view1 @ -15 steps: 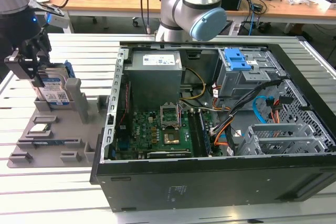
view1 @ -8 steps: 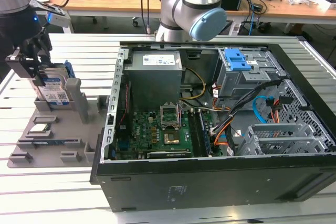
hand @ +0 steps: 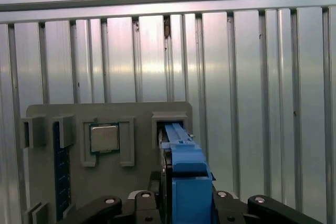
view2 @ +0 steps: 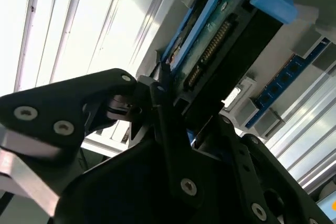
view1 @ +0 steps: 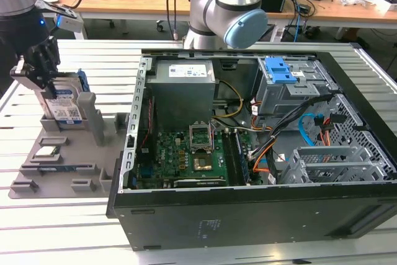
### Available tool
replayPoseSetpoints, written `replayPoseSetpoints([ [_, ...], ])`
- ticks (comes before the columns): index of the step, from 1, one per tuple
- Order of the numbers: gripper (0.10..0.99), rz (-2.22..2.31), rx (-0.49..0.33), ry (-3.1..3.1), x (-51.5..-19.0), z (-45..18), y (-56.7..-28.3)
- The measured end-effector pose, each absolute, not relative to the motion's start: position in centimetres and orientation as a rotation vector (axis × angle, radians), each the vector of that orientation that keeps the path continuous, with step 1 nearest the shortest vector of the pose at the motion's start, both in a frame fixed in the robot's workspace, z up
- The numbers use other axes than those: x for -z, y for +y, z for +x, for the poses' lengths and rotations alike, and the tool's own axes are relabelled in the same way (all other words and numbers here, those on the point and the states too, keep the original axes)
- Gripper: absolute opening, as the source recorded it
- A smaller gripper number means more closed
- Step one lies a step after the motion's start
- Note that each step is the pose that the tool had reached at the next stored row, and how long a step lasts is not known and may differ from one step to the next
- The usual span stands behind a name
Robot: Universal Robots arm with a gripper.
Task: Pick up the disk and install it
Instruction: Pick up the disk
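The disk [view1: 67, 111] stands on edge in a slot of the grey holder [view1: 74, 153] at the exterior view's left, outside the computer case. It is silver with a white-and-blue label and a blue bracket. My gripper [view1: 51, 90] comes down on it from above, and its black fingers close on the disk's two faces. In the second wrist view the disk [view2: 220, 40] shows its connector edge and blue bracket just past the gripper [view2: 173, 106]. The first wrist view has the blue bracket of the disk [hand: 184, 177] between the finger links of the gripper [hand: 181, 205].
The open computer case [view1: 248, 228] lies at the exterior view's centre and right, with a blue latch plate [view1: 282, 69] on its drive cage. On the holder lie a small square chip [view1: 46, 151] [hand: 104, 137] and a blue memory stick [hand: 62, 171]. The table is ribbed metal.
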State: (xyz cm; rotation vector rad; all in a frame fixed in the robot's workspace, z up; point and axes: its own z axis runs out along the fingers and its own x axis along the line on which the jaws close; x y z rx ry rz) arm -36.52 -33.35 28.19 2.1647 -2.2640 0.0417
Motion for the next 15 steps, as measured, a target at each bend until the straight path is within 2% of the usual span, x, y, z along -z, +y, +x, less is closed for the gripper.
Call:
replayPoseSetpoints([
  [1,0.365,2.165,-0.042,-2.264,-28.2,-36.51,-33.35],
  [15,0.365,2.165,-0.042,-2.264,-28.18,-36.48,-33.26],
])
